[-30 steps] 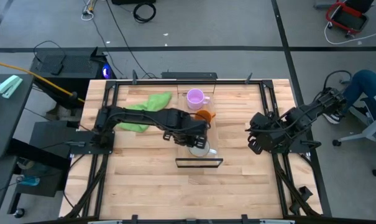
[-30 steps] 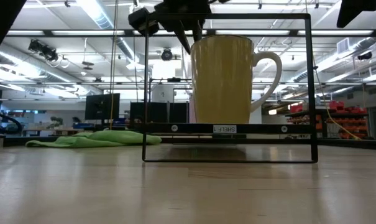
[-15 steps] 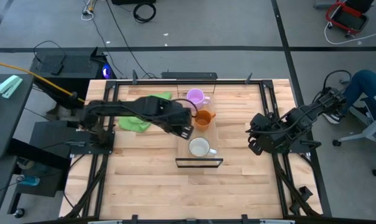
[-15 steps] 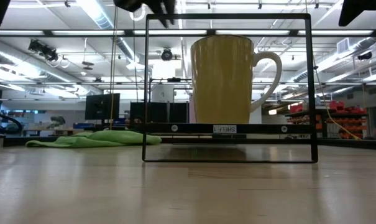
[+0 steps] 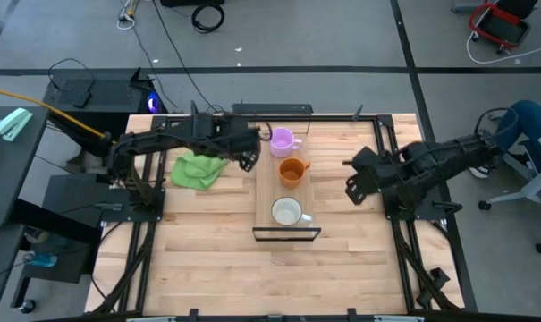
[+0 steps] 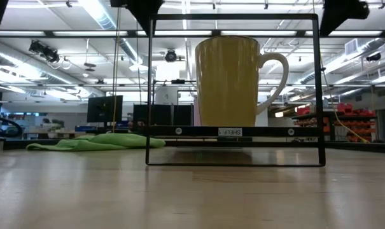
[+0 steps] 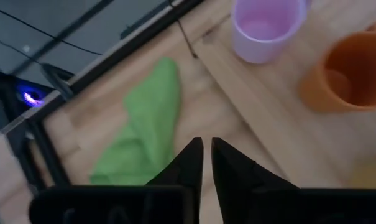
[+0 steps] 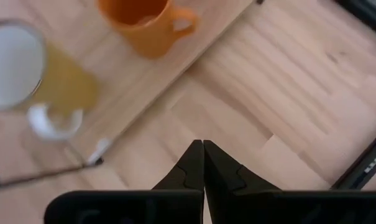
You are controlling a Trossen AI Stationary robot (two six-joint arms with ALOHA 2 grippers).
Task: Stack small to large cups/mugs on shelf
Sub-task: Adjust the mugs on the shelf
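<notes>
Now the left claw [image 5: 249, 159] has pulled back from the white mug [image 5: 288, 212] to the far side of the worktop [image 5: 342, 259], beside the purple mug [image 5: 281, 139], its fingers nearly together and empty. The right claw [image 5: 350, 190] has swung in toward the shelf [image 5: 263, 192], closed on nothing. Three mugs stand in a row on the shelf: white nearest, orange mug [image 5: 291, 170] in the middle, purple farthest, all empty. One green cloth [image 5: 197, 169] lies to the left.
</notes>
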